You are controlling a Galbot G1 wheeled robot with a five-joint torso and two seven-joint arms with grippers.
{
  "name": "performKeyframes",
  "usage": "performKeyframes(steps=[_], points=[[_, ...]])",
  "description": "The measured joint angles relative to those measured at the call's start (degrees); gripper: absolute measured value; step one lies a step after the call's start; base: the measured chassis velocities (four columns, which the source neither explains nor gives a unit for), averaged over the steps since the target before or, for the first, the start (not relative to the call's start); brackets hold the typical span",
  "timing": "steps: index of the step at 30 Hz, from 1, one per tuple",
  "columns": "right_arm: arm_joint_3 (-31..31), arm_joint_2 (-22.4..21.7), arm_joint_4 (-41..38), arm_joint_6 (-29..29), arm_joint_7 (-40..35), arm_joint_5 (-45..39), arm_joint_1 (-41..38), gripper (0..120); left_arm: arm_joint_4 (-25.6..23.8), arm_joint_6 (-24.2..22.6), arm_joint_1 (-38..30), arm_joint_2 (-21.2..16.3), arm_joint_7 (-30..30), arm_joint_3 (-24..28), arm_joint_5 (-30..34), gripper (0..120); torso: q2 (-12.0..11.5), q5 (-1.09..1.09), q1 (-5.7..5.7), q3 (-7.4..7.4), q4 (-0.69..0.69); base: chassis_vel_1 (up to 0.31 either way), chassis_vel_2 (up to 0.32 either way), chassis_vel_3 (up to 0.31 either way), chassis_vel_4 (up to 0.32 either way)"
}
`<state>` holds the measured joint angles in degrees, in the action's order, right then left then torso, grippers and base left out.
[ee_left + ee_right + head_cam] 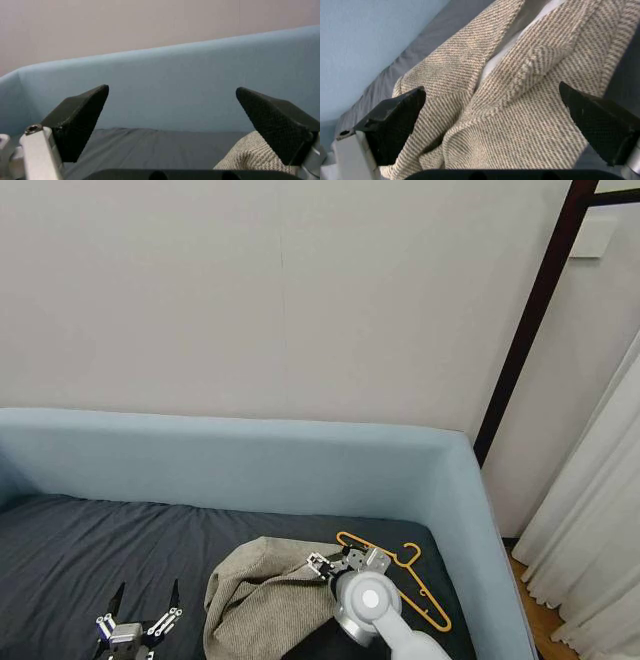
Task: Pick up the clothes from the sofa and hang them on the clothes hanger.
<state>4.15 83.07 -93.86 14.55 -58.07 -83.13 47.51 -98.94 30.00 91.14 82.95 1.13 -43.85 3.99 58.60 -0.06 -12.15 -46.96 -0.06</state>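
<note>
Hovering released above the beige knitted cardigan (pixel 262 592) on the blue sofa (pixel 250 465), near right, the right end effector (pixel 330 563) should pinch a thick collar fold; the left end effector (pixel 140 608) idles released, near left.

You face the sofa (pixel 250 470), with its back against the wall (pixel 300 290). The clothes (pixel 255 595) lie heaped on the seat, right of centre. The hanger (pixel 428 604) lies on the seat just right of them, near the sofa's right arm. Your right hand (pixel 322 565) sits at the heap's right edge, beside the hanger. Your left hand (pixel 147 590) is over the seat, left of the clothes and apart from them.
</note>
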Motion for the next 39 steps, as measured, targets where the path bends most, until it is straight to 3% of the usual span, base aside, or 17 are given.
performKeyframes(steps=[11, 23, 29, 36, 39], points=[[-1.6, 3.8, 9.3, -0.2, 3.1, 7.1, 0.8, 99, -0.3, 0.2, 0.5, -0.1, 0.4, -0.2, -0.1, 100, 0.0, 0.01, 0.0, 0.0, -0.01, 0.0, 0.0, 0.0, 0.0], [-2.5, 3.3, 9.6, -0.4, 4.4, 8.4, 0.4, 61, -0.3, 0.4, 0.7, -0.4, 0.5, -0.2, -0.1, 100, 0.0, 0.01, 0.0, 0.0, -0.01, 0.0, 0.0, 0.0, 0.0], [-2.0, 2.5, 8.9, 0.2, 4.9, 9.1, 1.4, 32, -0.2, 0.4, 0.4, -0.4, 0.6, -0.2, 0.0, 100, 0.0, 0.01, 0.0, 0.0, -0.01, 0.0, 0.0, 0.0, 0.0], [-1.6, 2.0, 8.7, 0.3, 5.5, 10.9, 1.8, 11, -0.3, 0.4, 0.5, -0.4, 0.7, -0.3, 0.1, 100, 0.0, 0.02, -0.01, 0.0, 0.0, 0.0, 0.0, 0.0, 0.0], [-0.3, -0.1, 6.9, 0.4, 6.5, 13.2, 2.4, 0, -0.3, 0.4, 0.5, -0.4, 0.8, -0.4, 0.2, 100, 0.0, 0.02, 0.0, 0.0, -0.01, 0.0, 0.0, 0.0, 0.0]])
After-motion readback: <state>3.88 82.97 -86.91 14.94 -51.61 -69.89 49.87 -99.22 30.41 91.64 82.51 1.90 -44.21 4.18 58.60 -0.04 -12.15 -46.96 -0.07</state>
